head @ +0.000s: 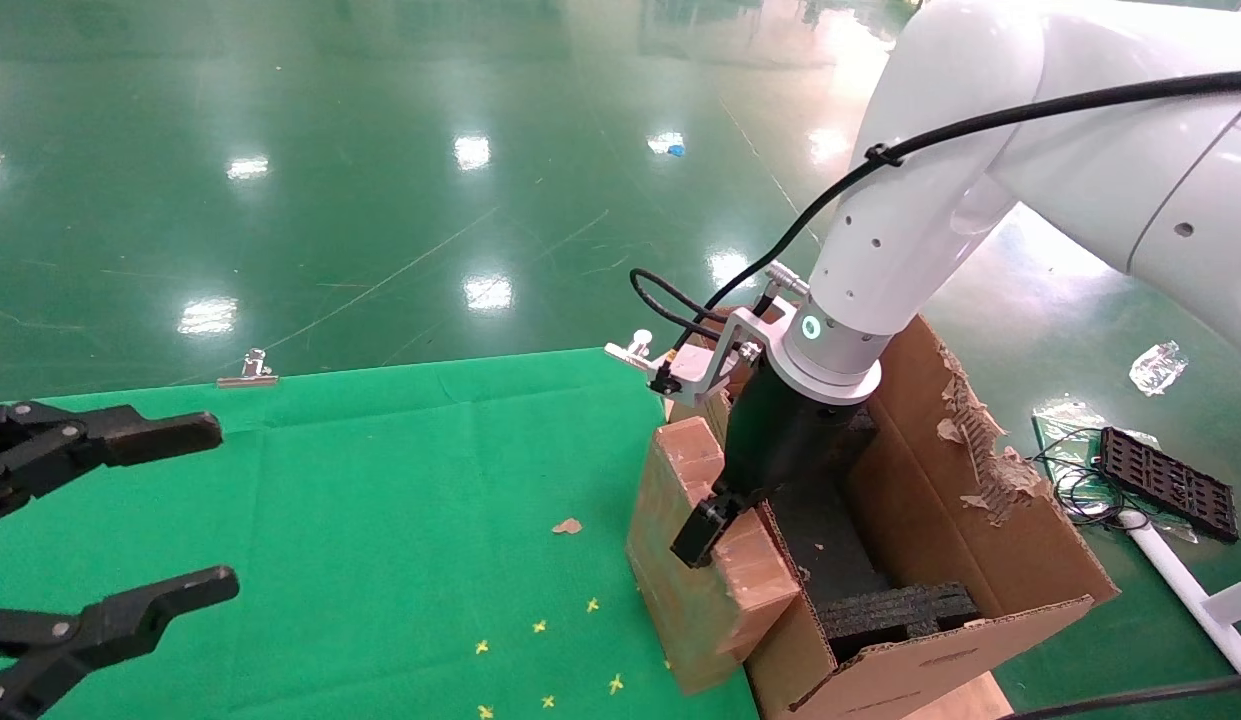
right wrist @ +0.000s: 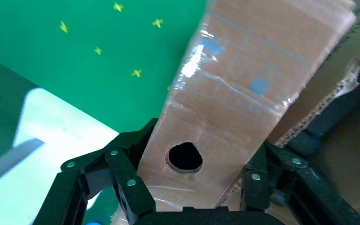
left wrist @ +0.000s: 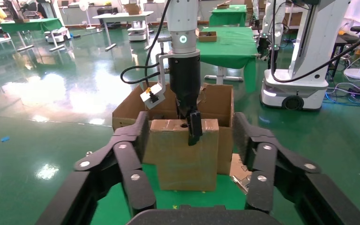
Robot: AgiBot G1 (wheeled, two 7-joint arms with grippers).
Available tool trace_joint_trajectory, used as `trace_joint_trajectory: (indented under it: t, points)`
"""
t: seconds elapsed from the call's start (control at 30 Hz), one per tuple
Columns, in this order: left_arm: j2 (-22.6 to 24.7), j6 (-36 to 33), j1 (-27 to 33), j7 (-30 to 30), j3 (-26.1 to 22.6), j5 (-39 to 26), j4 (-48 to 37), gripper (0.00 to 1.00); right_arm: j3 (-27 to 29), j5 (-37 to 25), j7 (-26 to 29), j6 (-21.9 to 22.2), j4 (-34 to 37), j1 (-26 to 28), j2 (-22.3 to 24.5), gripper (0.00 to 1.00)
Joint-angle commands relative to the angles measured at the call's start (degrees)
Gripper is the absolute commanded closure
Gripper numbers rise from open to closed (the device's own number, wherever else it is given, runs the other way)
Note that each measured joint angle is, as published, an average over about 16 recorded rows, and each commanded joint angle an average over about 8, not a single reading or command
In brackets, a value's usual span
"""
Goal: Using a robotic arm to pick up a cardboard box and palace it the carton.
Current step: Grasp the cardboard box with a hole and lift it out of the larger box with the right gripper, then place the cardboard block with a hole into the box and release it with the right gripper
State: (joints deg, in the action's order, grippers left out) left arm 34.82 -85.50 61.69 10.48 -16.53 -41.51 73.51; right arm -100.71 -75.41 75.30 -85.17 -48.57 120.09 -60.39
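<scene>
Two claws share this scene: the left claw [head: 105, 535], fingers spread wide and holding nothing, hangs nearest over the green-draped desk [head: 380, 480]. Beyond it, the robotic arm [head: 920, 210] reaches down, its right claw [right wrist: 192, 187] closing on the cardboard box [head: 695, 540] at its narrow, holed top face. The box stands upright at the desk's edge, against the carton [head: 980, 520] with its ragged torn flap.

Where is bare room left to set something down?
Free: green cloth between the open left gripper and the cardboard box. Crowded: the carton, where the right gripper closes on that box beside black foam.
</scene>
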Motion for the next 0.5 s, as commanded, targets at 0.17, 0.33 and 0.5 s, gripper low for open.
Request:
trace_joint_trajectory:
  t: [0.17, 0.33, 0.5]
  points:
    - [-0.01, 0.01, 0.0, -0.01, -0.02, 0.02, 0.0, 1.0, 0.98, -0.06, -2.05, 1.19, -1.82, 1.73, 1.31, 1.0]
    - [-0.02, 0.02, 0.01, -0.02, -0.04, 0.03, 0.0, 1.0, 4.83, 2.19, -8.54, 3.65, -2.37, 6.26, 5.91, 1.0]
    - [-0.02, 0.03, 0.01, -0.03, -0.06, 0.04, 0.0, 1.0, 9.23, 4.35, -16.17, 6.04, 0.18, 12.01, 12.0, 1.0]
